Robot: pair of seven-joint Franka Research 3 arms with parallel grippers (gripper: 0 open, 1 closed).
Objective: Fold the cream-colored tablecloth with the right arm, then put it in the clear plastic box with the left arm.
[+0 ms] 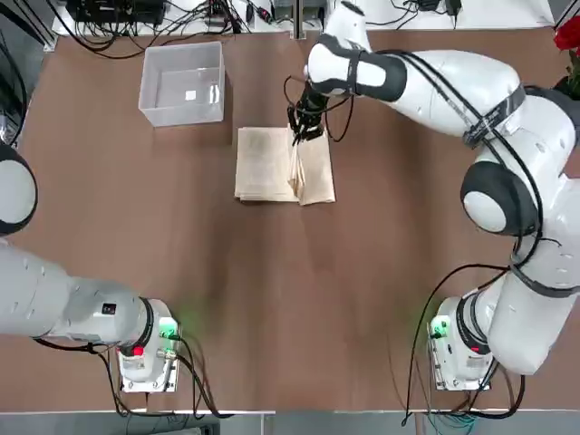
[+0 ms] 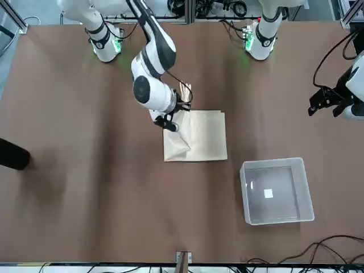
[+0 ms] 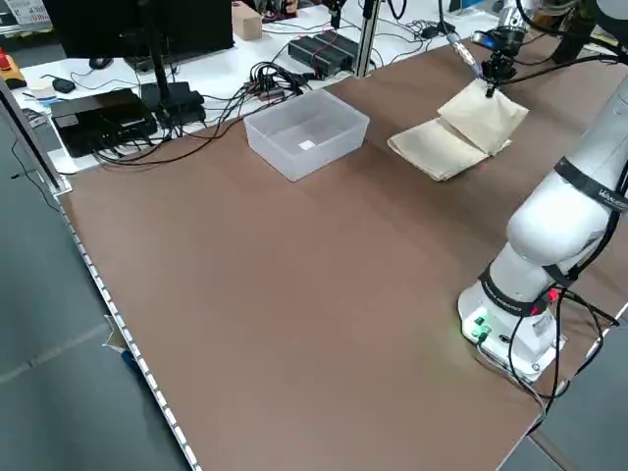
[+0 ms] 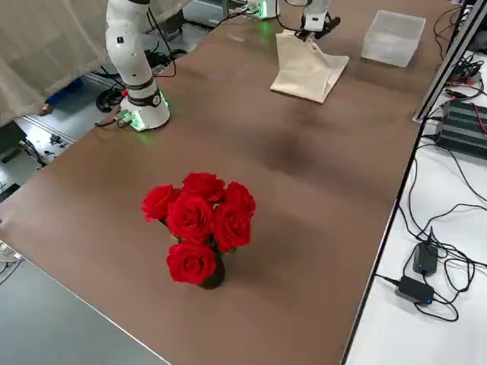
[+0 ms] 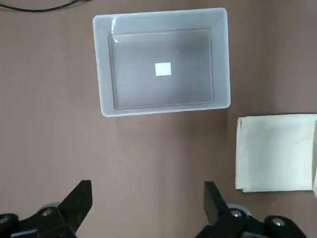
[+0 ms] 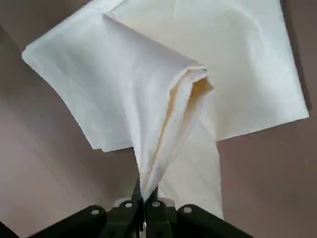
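The cream-colored tablecloth (image 1: 267, 168) lies partly folded in the middle of the table, and one corner is pulled up into a peak. My right gripper (image 1: 305, 127) is shut on that raised corner. In the right wrist view the fabric (image 6: 148, 99) hangs from the closed right gripper (image 6: 144, 201). The clear plastic box (image 1: 181, 109) stands empty just beyond the cloth, on its left side. My left gripper (image 2: 325, 99) hovers high off to the left, open. Its wrist view looks down on the box (image 5: 161, 110) and an edge of the cloth (image 5: 275, 151).
A vase of red roses (image 4: 199, 228) stands near the table's right edge, seen again as roses (image 1: 569, 36) in the top view. Cables and electronics (image 3: 147, 98) crowd the bench beyond the far edge. A dark object (image 2: 11, 154) juts in at the robot's right.
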